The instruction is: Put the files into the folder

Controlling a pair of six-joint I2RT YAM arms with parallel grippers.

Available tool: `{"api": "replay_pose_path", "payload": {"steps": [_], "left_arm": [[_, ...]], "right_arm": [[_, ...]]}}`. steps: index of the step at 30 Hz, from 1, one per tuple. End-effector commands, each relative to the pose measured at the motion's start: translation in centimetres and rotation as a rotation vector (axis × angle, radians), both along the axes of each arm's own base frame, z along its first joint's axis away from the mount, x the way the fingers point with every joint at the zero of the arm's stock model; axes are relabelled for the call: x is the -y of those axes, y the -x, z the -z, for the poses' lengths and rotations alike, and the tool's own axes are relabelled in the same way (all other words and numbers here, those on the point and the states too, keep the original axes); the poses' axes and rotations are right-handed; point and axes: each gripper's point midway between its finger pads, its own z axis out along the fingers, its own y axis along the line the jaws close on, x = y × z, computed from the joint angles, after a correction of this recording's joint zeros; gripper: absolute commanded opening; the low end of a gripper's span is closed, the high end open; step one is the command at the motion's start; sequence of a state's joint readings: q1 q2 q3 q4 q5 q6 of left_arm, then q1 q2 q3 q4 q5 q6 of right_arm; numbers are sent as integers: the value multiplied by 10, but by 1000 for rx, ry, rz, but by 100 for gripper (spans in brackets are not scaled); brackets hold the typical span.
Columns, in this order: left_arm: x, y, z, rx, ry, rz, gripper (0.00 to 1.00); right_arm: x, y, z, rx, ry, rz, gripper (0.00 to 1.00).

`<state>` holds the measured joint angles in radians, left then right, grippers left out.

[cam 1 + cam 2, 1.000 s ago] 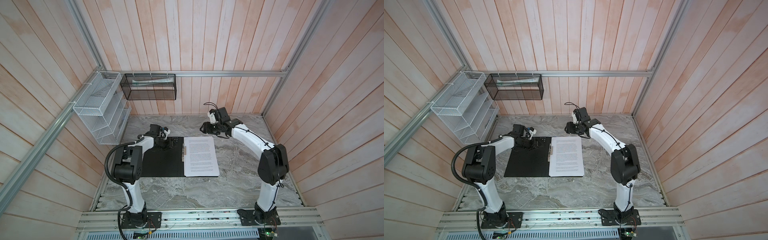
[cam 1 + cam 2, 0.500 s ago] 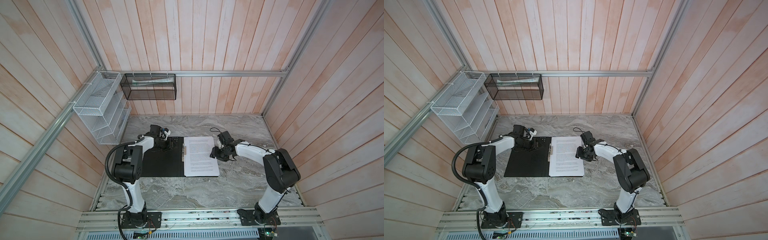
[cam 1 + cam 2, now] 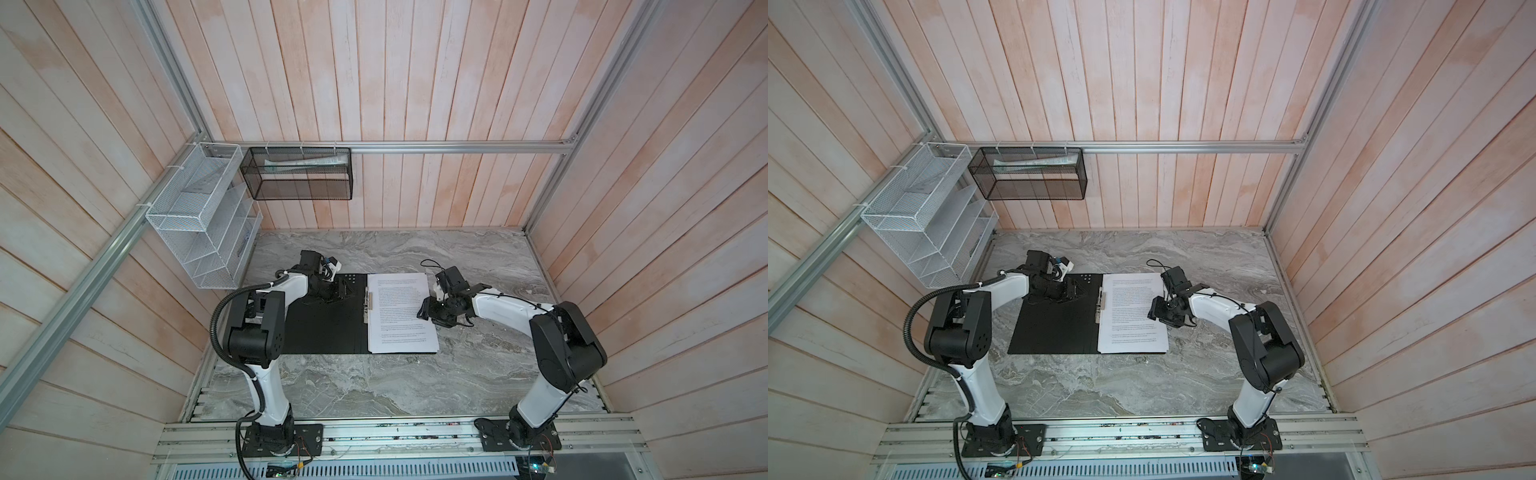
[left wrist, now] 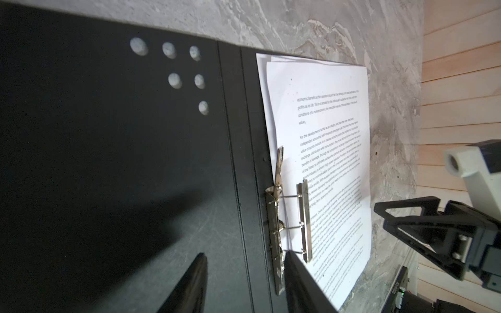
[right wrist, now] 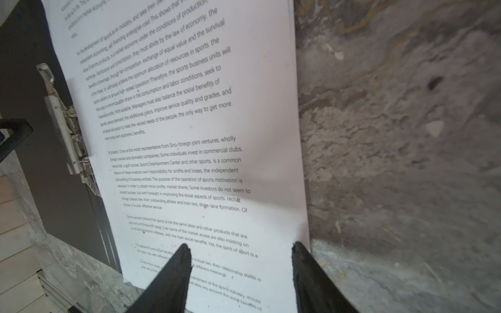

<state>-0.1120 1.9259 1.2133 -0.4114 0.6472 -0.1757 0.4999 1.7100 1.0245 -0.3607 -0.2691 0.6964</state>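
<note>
Left gripper [image 4: 245,260]: jaws spread, empty, above the folder [image 3: 320,332], which lies open on the table.
Spine clip [image 4: 278,216]: lever raised (apparently).
Files [image 3: 401,320]: on right leaf.
Right gripper [image 5: 240,248]: spread, empty, at outer edge. Nudge sheets flat toward spine; avoid buckling.

Pale pinkish wooden plank walls [image 3: 415,83] close in the far, left and right sides, framed by silver aluminium rails [image 3: 457,146]. At the far left hangs a white wire mesh rack [image 3: 199,216], just beside it a black mesh basket [image 3: 299,183]. The grey veined marble-look tabletop [image 3: 374,386] lies in soft, even light
</note>
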Motion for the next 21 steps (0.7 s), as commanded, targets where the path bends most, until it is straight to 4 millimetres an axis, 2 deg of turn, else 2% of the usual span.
{"api": "replay_pose_path", "payload": {"steps": [1,3,5,9,15,21], "left_arm": [[0,7,8,-15,-3,19,49],[1,6,7,-11,-4,21,49],[1,6,6,-12,-3,21,49],[1,5,4,-9,0,21,49],[0,6,5,-7,-3,23,50],[1,8,7,-15,-2,24,50]], "right_arm": [[-2,-7,-32,80,-22,2,59],[0,-12,-45,117,-14,16,59],[12,-13,-47,121,36,48,60],[31,-2,-24,38,120,52,60],[27,13,6,-44,95,25,60],[12,25,20,-99,21,-10,60]]}}
